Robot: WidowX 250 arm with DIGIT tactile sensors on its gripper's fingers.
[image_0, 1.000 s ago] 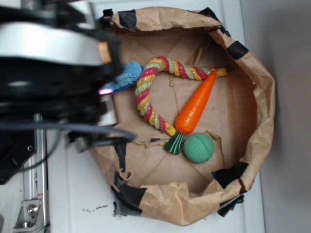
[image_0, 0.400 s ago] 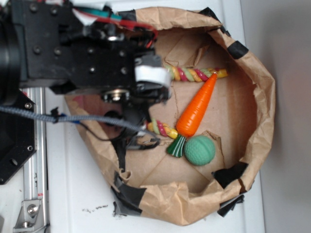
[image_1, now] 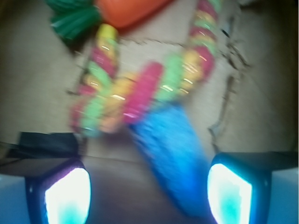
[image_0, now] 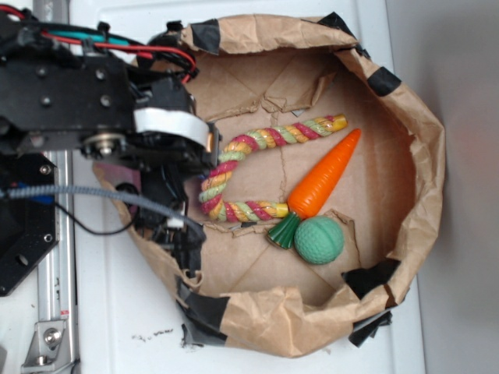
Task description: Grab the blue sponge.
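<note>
Blue sponge [image_1: 170, 154] lies between your gripper's [image_1: 148, 193] spread fingers, closer to the right pad [image_1: 229, 193], its far end touching the rope toy [image_1: 140, 88] on the paper bag's floor [image_1: 37, 70].

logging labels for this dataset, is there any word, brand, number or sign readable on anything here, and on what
None: no legible text appears in either view.
The white band on the robot arm is blank.
The dark specks on the white table are scuffs, not letters.
The blue sponge, rope toy, orange carrot toy, green ball and taped paper bag carry no print.
The wrist view is blurred.
</note>
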